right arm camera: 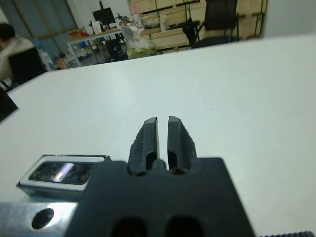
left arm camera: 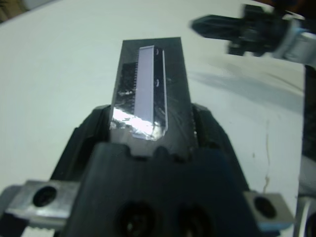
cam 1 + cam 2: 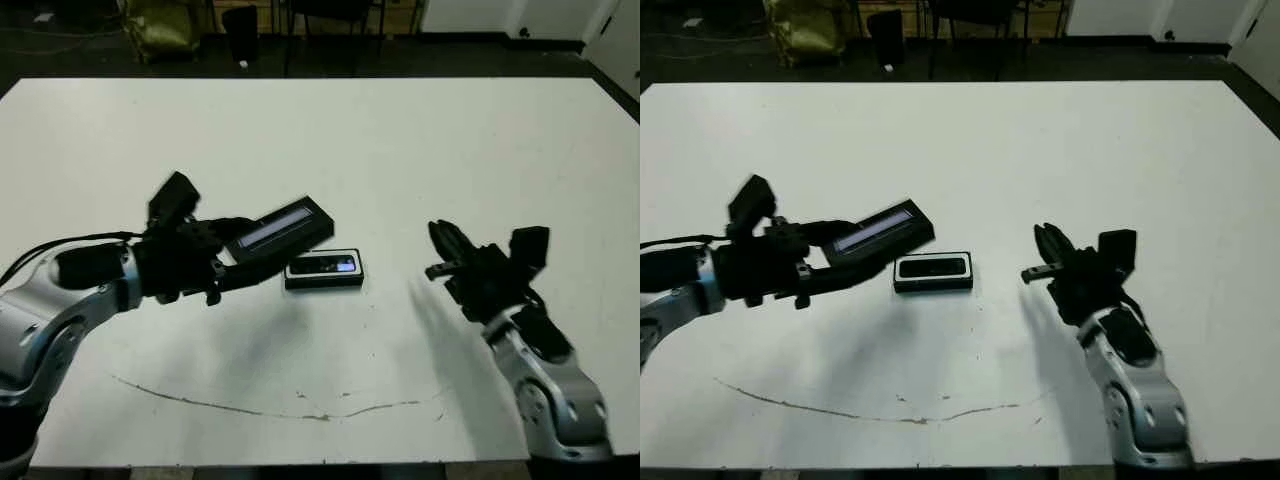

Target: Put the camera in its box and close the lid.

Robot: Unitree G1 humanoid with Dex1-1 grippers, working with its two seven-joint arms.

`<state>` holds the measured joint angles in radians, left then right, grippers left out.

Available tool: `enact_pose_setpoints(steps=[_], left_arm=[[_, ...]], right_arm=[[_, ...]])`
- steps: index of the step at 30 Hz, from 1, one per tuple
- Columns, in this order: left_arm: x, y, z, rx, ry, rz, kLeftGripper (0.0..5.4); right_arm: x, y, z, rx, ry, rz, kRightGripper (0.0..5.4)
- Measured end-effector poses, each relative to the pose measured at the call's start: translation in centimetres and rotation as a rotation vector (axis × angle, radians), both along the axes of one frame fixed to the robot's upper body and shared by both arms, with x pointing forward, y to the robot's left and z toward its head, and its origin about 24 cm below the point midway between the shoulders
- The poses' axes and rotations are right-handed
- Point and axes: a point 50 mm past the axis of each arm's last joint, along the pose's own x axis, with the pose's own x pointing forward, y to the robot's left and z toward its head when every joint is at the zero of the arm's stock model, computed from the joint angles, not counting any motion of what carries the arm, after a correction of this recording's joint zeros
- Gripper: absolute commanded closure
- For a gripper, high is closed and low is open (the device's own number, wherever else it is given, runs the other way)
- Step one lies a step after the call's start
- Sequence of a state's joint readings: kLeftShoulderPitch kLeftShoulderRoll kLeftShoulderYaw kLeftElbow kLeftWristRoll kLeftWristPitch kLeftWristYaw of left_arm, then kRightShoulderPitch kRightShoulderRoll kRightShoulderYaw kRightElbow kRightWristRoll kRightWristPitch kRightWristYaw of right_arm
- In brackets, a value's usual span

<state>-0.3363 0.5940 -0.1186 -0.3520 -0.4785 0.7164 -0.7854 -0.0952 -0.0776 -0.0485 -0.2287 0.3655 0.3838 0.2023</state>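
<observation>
A thin dark line curved across the lower part of the white table in the head views, nearest the robot. Above it, at lower right, the right gripper hung over bare tabletop, its two black fingers pressed together around nothing. At left centre, the left gripper was clamped on the lid, which was carried tilted, its far end pointing toward the upper right of the frame and standing just above and left of the box. The box sat near the middle of the frame with the camera lying inside it, glossy spots catching the light.

Only the left wrist view showed the grip closely: the lid's near end sat between the two fingers, its pale grey stripe running away from the lens, with the right gripper blurred in the upper right corner. That view did not show the box. Only the right wrist view showed the narrow slit between the right gripper's closed fingers, and the box at lower left, partly cut off behind the gripper's body. It also caught a seated person at upper left and furniture far beyond the table.

Whether the lid's far end touched the box could not be told from the head views.
</observation>
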Motion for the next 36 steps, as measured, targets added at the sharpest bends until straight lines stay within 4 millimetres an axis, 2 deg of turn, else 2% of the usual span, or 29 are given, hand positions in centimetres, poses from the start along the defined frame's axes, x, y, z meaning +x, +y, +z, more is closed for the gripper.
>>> enact_pose_setpoints(steps=[8,14,24,36], left_arm=[[2.3,-0.8,-0.7,0.140,-0.126,-0.110,2.82],[4.5,-0.8,-1.4,0.124,-0.155,-0.175,2.82],[7.1,-1.8,0.5,0.118,-0.196,-0.300,2.82],[9.1,-2.9,0.8,0.142,0.034,-0.484,2.82]], right_arm=[[0.3,-0.2,-0.8,0.062,0.028,-0.015,5.40],[0.0,-0.8,-1.0,0.087,0.039,-0.022,5.40],[-0.8,-1.3,-1.7,0.104,0.086,-0.031,5.40],[-1.3,-2.7,-1.5,0.067,0.081,-0.058,5.40]])
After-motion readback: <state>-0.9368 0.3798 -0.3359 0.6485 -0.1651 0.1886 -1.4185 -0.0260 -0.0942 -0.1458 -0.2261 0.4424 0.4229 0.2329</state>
